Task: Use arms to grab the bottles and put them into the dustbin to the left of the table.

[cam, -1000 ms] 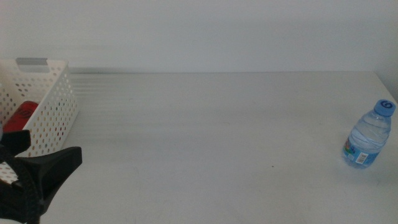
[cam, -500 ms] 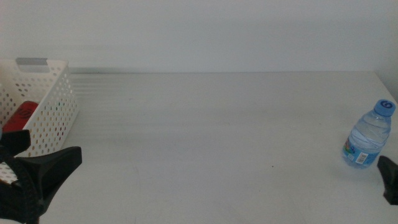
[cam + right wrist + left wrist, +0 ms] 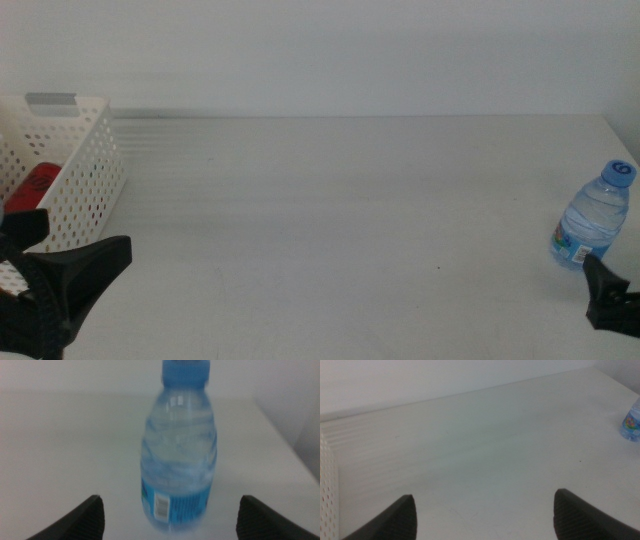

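Water bottle stands upright (cap up) before right tool.

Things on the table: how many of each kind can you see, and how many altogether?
Water bottle: 1, standing upright at the right edge of the table
Red can: 1, lying inside the basket
White basket: 1
Robot grippers: 2, left gripper open, right gripper open facing the bottle
Total: 5

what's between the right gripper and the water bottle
Nothing visible. The right gripper sits just in front of the upright water bottle, jaws open, with only bare table between them.
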`<state>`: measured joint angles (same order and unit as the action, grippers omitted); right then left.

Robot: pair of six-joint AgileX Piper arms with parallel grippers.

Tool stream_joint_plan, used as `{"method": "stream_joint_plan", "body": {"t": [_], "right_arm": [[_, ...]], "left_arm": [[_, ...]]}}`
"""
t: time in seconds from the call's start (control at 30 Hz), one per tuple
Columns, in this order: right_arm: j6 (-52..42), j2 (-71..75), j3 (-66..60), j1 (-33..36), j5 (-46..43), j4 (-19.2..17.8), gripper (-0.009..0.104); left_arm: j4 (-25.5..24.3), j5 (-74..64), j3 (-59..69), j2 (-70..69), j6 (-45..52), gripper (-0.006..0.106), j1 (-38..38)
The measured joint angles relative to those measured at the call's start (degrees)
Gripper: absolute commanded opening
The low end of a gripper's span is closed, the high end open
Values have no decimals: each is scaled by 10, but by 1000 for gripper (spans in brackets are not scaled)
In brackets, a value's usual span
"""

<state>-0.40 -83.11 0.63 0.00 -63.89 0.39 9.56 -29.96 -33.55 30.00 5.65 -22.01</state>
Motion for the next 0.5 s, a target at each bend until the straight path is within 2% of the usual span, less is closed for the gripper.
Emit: {"method": "stream_joint_plan", "body": {"t": [0.23,0.5], "right_arm": [[0,-129,33,0,-9,38,76],[0,-143,84,0,-14,35,76]], "left_arm": [[0,-1,0,0,0,90,0],[0,-1,0,0,0,90,0]]}}
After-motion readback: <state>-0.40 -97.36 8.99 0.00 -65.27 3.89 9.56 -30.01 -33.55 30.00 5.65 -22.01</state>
